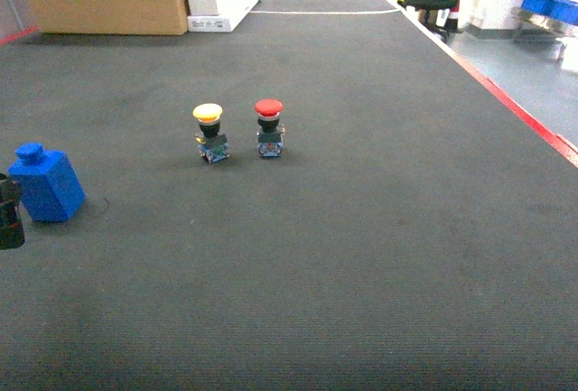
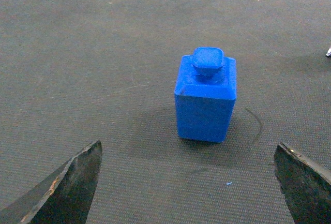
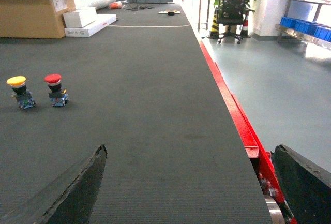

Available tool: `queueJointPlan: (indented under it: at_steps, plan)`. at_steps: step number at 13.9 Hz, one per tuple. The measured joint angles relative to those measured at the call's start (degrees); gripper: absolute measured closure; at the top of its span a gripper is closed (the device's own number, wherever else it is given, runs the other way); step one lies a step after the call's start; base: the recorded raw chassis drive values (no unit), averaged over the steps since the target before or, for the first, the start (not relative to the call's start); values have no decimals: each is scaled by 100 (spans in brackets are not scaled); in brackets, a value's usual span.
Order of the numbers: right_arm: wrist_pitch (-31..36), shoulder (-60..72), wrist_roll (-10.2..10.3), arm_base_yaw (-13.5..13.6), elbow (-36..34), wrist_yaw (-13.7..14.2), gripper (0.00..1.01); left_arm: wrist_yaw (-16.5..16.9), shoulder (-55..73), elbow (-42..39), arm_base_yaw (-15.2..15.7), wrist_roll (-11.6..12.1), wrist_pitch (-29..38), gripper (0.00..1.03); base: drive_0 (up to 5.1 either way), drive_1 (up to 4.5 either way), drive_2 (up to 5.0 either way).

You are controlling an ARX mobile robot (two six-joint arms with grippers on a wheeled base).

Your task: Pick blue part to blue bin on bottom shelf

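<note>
Blue part (image 2: 206,97) stands upright just ahead of the left hand's (image 2: 189,182) spread fingers

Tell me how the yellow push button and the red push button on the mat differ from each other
Cap colour: the yellow push button has a yellow mushroom cap, the red push button a red one. Position: in the head view the yellow one stands left of the red one, a touch nearer the camera. The yellow one leans slightly; the red one looks straighter. Shared: both stand cap-up on the dark mat, apart, similar in size, with dark bodies.
</note>
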Motion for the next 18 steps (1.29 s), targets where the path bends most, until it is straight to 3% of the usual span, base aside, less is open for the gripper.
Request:
queueJointPlan:
  at_steps: [15, 16, 18]
  plan:
    - [-2, 0, 0, 0, 0, 0, 3, 870, 2396, 2177, 234, 339, 151, 5, 0, 0, 0]
    - [-2, 0, 2, 0, 0, 0, 3, 846, 2430, 2177, 234, 372, 302, 13, 0, 0, 0]
    - [-2, 0, 0, 0, 0, 0, 3, 815, 2435, 2177, 229, 457, 474, 38, 0, 0, 0]
